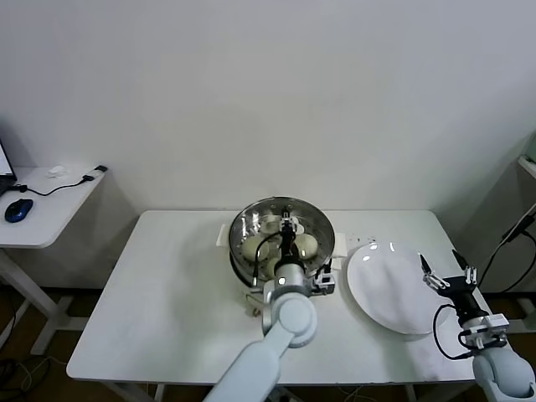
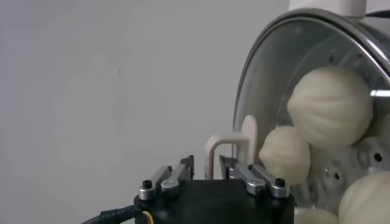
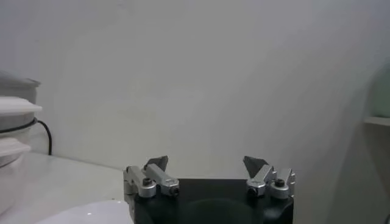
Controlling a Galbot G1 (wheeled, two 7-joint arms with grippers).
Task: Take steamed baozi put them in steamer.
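Here, on a white rectangular table (image 1: 167,301): a round shiny stainless-steel steamer (image 1: 282,239) with a perforated tray, set near the far edge at the middle. Inside it, small round cream-white steamed baozi (image 1: 254,248), at least 3 clear from the head view, 4 partly visible in the left wrist view (image 2: 329,106), resting on the tray against the steel wall.

Over the steamer's near side, the left gripper (image 1: 287,228), reaching in from the front on a pale grey arm, with a bun on each side of it. From the left wrist view (image 2: 233,152), pale fingers (image 2: 248,139) parted a little, nothing clearly clamped between them, a white handle just beside 1 fingertip; touching or apart, cannot tell.

Right of the steamer, a flat round white plate (image 1: 394,289), bare, lying just beside the pot's white base.

Beyond the plate's right rim, near the table's right edge, the right gripper (image 1: 450,275), held above the surface, jaws spread wide and holding nothing; same wide gap in the right wrist view (image 3: 207,164), dark fingertips (image 3: 157,163) well apart.

At far left, a second white side table (image 1: 50,209) with a blue computer mouse (image 1: 18,209) and a black cable (image 1: 71,184).
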